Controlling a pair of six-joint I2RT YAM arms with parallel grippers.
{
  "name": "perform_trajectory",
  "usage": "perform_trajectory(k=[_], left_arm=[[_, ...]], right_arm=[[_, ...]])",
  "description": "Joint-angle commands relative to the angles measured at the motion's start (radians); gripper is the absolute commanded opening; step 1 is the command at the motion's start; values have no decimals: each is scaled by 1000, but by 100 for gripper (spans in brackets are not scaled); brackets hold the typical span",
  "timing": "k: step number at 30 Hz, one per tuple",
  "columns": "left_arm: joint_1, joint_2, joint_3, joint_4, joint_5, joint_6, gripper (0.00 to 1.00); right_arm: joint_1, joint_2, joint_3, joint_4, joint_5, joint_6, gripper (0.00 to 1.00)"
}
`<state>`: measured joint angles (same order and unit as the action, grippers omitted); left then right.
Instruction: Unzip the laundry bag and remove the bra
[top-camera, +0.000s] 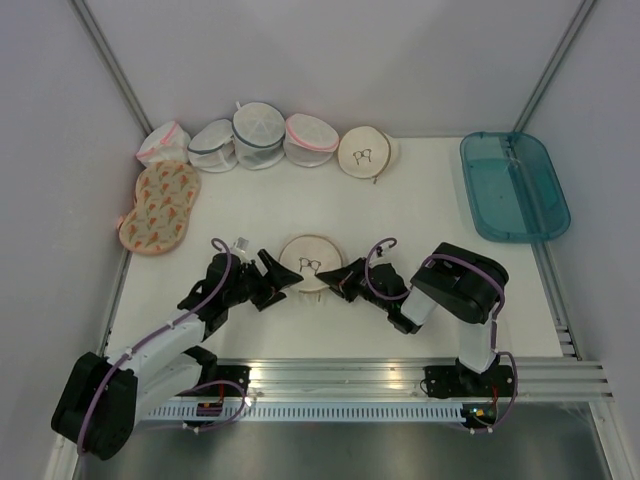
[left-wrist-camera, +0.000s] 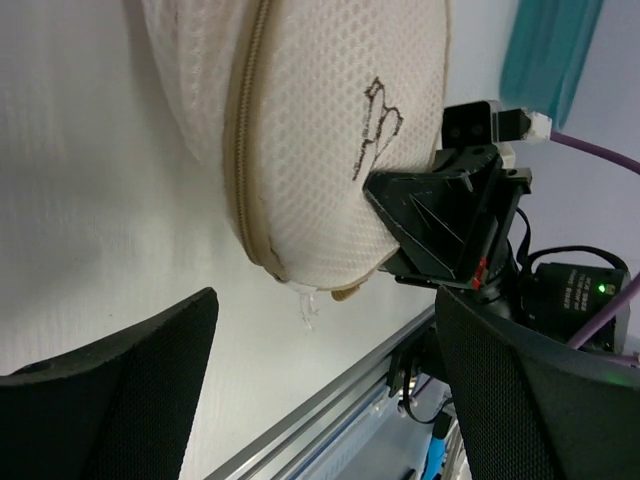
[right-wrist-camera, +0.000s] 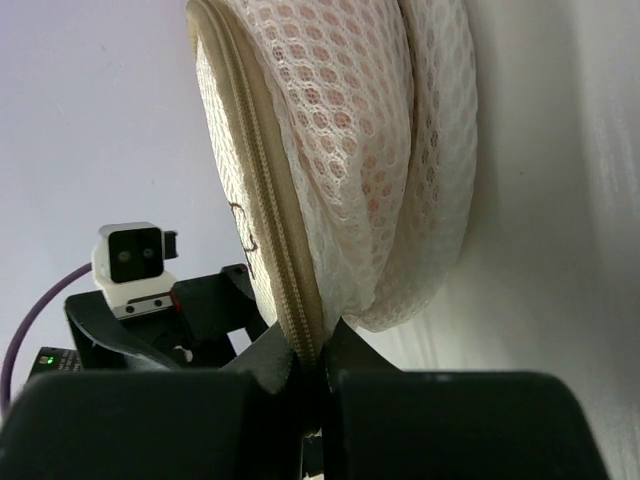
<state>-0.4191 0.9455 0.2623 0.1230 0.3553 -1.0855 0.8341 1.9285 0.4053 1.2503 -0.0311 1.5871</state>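
top view, bag: the laundry bag (top-camera: 312, 262) lies drawing-up near the middle of the bench, between my two claws.
top view, claws: my left claw (top-camera: 283, 278) is just beside the bag's left side. My right claw (top-camera: 342, 281) touches its right side.
left wrist, left claw: the fingers (left-wrist-camera: 120, 390) are spread wide with nothing between them. The bag lies ahead, clear of the tips, its zip closed where I can see it.
right wrist, right claw: the fingers are pressed together, pinching the bag's tan zip rim (right-wrist-camera: 285, 280).
right wrist, bra: a peach tint shows behind the mesh, probably the bra (right-wrist-camera: 345, 130).
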Motion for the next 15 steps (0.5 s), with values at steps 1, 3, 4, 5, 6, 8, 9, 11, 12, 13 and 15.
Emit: perform_trajectory(k=[1,3,4,5,6,8,9,11,12,13,15], left_arm=[[-36,27,46,-25,-114,-88,92],[-69,47,64,-20,-150,-96,92],[-76,52,71,-19,-179,-99,92],[-81,55,80,-16,-190,-103,92],[-87,59,83,-7,-197,-105,92],[-92,82,100,7,-208,-102,91],[-93,91,107,9,-210,-99,89],[-93,113,123,20,-216,-96,84],[-93,128,126,27,-216,-94,77],[-93,137,127,33,-216,-91,72],[-93,162,135,44,-214,-82,58]], right_arm=[[3,-23,-10,128,25,48,0],[3,-13,-8,158,23,74,1],[3,-7,-10,179,22,79,0],[3,-3,-10,192,16,85,1],[3,4,0,196,8,82,0],[3,13,16,205,-27,79,1],[6,30,20,243,-38,80,0],[7,49,26,277,-59,94,1],[7,56,33,285,-84,93,0],[7,56,33,284,-89,88,1],[8,47,23,285,-102,80,0]])
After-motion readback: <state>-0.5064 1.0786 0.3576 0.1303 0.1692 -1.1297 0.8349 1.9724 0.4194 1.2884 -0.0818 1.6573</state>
